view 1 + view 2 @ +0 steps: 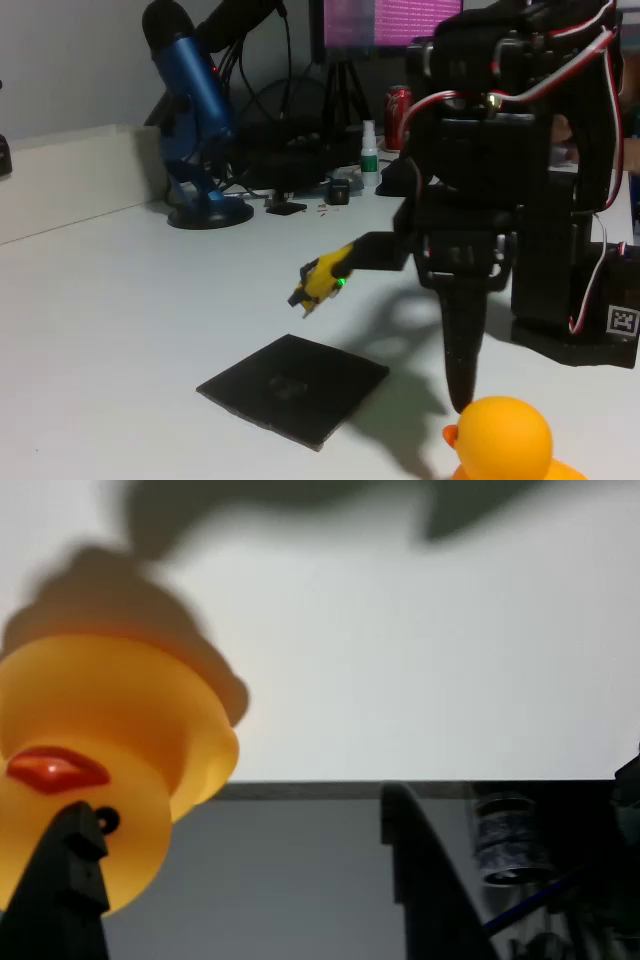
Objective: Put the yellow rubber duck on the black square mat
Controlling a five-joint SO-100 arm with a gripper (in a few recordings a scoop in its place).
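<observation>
Fixed view, item 1: we log the yellow rubber duck [503,438] at the bottom right of the table [100,330], near the front edge and partly cut off by the picture's border, its beak toward the left. Item 2: the black square mat [293,388] lies flat to the duck's left, apart from it and with nothing on it. Item 3: the gripper [385,335] stands spread, holding nothing; 1 finger points straight down with its tip just behind the duck's head, the wrist camera on its mount sticks out toward the left, ending in a yellow tip above the mat's far side. Wrist view: the duck [110,750] sits at the left, against 1 dark finger [60,900], with the second finger [425,880] well to the right. Risks, in our judgement: the duck sits off-centre between the fingers, so closing now could catch only its rounded head, and smooth rubber may squirt free or topple; a push from the lowered finger could shove it off the near edge. Pose: the arm is folded forward and low over the table, wrist bent down, base at the right rear.
</observation>
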